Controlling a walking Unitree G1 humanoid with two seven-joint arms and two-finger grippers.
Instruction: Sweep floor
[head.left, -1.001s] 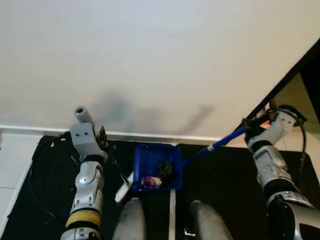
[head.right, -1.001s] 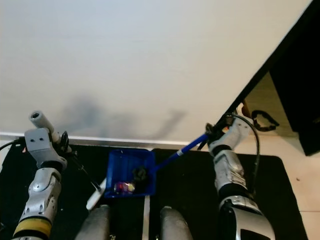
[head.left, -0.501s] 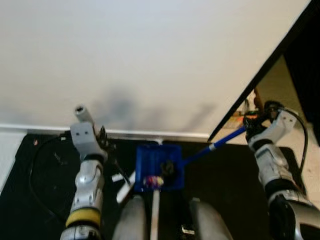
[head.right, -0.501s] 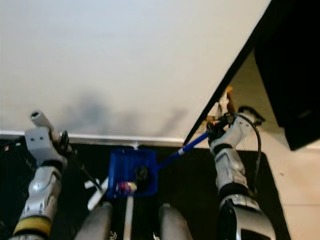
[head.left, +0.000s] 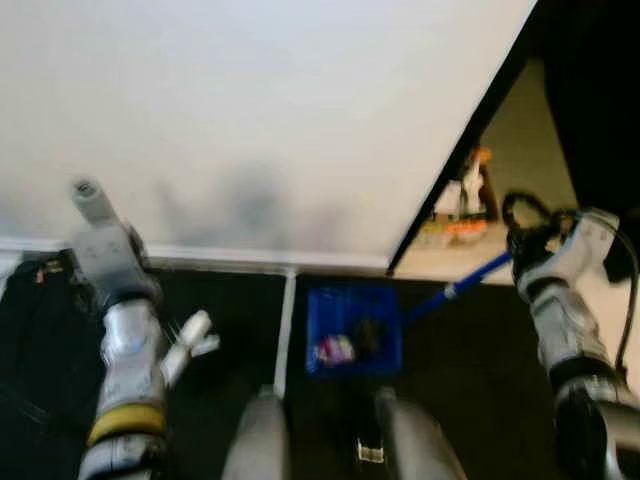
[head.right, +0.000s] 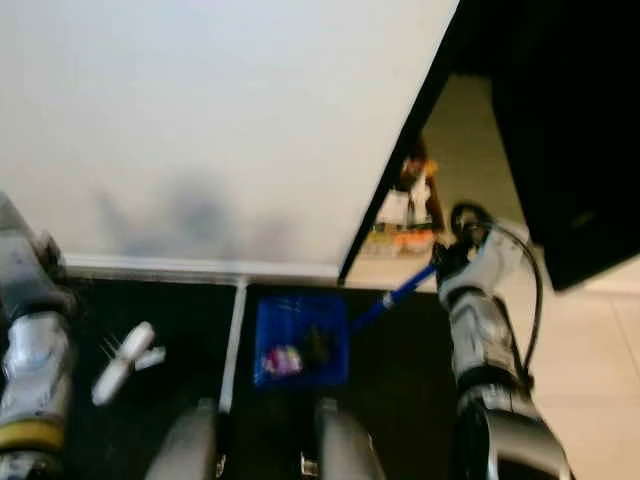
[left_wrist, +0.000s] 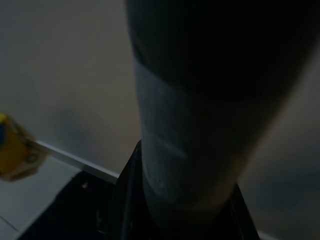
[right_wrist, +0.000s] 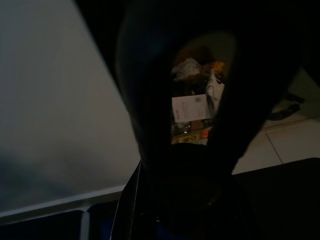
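Dustpan (head.left: 354, 340) and brush are the working pair, and the whole scene has slid sideways against the views of a second ago: the camera has swung toward the robot's right, so this is the robot turning, not the things moving. The black doorway edge now cuts far deeper across the white wall (head.left: 250, 120).

Going left to right: the left end effector (head.left: 150, 318) carries the white brush (head.left: 188, 336) low over the black mat (head.left: 230, 320); whether its fingers are pinched on the handle I cannot tell through the blur. The blue dustpan hangs just ahead of the robot's legs, with dark debris and a pinkish scrap inside. Its blue handle (head.left: 470, 282) runs up to the right end effector (head.left: 530, 250), clamped around it.

Likely the loaded pan is being carried off for emptying. Beyond the doorway, clutter (head.left: 462, 205) sits on pale tile floor (head.right: 590, 340).
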